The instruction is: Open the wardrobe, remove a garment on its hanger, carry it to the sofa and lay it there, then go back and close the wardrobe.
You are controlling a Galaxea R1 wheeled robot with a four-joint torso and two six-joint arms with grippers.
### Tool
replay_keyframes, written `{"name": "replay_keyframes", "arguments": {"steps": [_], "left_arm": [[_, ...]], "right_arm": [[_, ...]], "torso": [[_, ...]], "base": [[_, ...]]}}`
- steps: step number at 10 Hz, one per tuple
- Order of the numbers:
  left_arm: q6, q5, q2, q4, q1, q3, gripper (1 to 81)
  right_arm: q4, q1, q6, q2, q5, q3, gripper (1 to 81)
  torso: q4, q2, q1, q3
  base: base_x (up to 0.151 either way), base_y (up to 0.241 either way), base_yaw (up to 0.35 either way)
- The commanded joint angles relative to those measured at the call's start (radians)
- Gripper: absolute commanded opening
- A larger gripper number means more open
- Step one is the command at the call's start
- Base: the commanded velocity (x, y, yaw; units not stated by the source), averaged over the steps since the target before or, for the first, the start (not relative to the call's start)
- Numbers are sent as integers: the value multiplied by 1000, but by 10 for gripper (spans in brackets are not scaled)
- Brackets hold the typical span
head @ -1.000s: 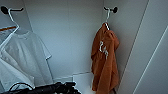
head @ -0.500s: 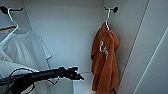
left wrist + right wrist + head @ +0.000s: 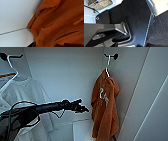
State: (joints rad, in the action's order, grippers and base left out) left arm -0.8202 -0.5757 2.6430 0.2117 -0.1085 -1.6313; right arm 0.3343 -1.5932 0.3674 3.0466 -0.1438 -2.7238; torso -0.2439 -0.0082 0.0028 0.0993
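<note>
Beside the rust-orange hooded sweatshirt (image 3: 105,107), the left gripper (image 3: 83,109) reaches in; its jaw state cannot be told. Soft and limp, the hoodie hangs inside the open white wardrobe (image 3: 62,77); its thin white hanger (image 3: 108,67) looks the firmer hold.

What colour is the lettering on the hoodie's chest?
White, on the rust-orange hoodie; it shows best in the head view.

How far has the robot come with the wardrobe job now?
Done: the wardrobe stands open. In hand: the left gripper reaches toward the orange hoodie, not touching it. Left: the hoodie hangs by its hanger on the hook, so taking it out, the sofa and closing remain.
</note>
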Motion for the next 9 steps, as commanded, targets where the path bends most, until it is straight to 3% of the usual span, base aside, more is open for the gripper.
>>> {"name": "replay_keyframes", "arguments": {"steps": [1, 5, 7, 9], "left_arm": [[-119, 40, 20, -5, 244, -2, 811], [-314, 129, 89, -8, 380, -58, 811], [-347, 166, 123, -49, 440, -94, 811], [-350, 272, 111, -176, 467, -108, 811]], "right_arm": [[-1, 29, 4, 2, 41, 7, 811], [2, 31, 2, 5, 40, 6, 811], [2, 34, 2, 11, 41, 7, 811], [3, 38, 2, 19, 41, 1, 811]], "torso": [[0, 0, 0, 0], [0, 0, 0, 0], [0, 0, 0, 1], [0, 0, 0, 1]], "base": [[0, 0, 0], [0, 0, 0], [0, 0, 0], [0, 0, 0]]}}
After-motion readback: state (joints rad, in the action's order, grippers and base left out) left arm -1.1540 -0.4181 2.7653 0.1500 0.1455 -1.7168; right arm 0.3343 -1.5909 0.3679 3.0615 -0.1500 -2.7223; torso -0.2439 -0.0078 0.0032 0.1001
